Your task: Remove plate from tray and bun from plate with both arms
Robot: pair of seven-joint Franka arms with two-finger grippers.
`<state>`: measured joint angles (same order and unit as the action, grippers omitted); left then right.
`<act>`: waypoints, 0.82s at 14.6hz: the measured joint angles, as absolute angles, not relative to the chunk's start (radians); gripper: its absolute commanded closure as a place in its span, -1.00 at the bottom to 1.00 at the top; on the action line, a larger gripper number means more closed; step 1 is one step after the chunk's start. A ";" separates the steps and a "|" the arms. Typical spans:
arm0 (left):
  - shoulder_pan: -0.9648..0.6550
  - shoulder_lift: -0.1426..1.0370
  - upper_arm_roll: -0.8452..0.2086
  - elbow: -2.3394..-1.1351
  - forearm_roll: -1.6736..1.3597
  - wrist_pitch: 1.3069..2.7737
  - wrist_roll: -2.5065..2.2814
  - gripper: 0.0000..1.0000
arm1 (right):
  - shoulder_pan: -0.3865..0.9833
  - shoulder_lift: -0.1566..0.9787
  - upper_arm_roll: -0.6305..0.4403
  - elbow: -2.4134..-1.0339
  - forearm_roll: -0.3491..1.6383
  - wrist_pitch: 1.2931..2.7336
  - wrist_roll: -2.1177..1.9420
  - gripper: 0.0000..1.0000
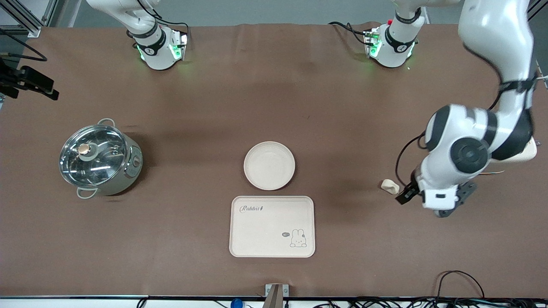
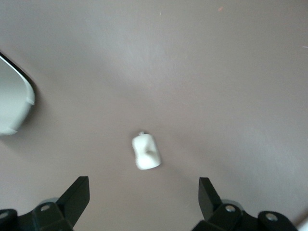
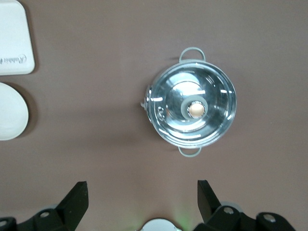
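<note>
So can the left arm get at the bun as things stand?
Probably yes. The left gripper hangs open right over the bun, which lies alone on bare table with nothing beside it. The right gripper waits open over the pot.

Round cream plate [image 1: 269, 165] with raised rim, empty, lying flat at mid-bench. Small pale oblong bun [image 1: 390, 186], lying bare on the bench, well apart from the plate, toward the left arm's end.
</note>
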<state>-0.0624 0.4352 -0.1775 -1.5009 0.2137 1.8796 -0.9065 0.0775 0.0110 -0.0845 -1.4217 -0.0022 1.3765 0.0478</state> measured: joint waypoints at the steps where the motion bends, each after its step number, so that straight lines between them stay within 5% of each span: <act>1: -0.054 0.392 -0.178 -1.484 0.214 1.834 -0.827 -1.00 | 0.079 0.013 -0.085 -1.430 -0.002 1.407 0.049 -1.00; 8: -0.013 0.129 -0.173 -1.458 0.143 1.604 -0.333 -1.00 | 0.078 0.028 -0.092 -1.439 -0.002 1.535 0.049 -1.00; 12: -0.010 -0.028 -0.130 -1.556 0.052 1.568 -0.168 -1.00 | 0.077 0.028 -0.092 -1.439 -0.002 1.571 0.049 -1.00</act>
<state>-0.0096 -0.0281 -0.1299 -1.5563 0.0522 1.5675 -0.1680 0.0774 0.0280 -0.0922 -1.4392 -0.0023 1.5705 0.0487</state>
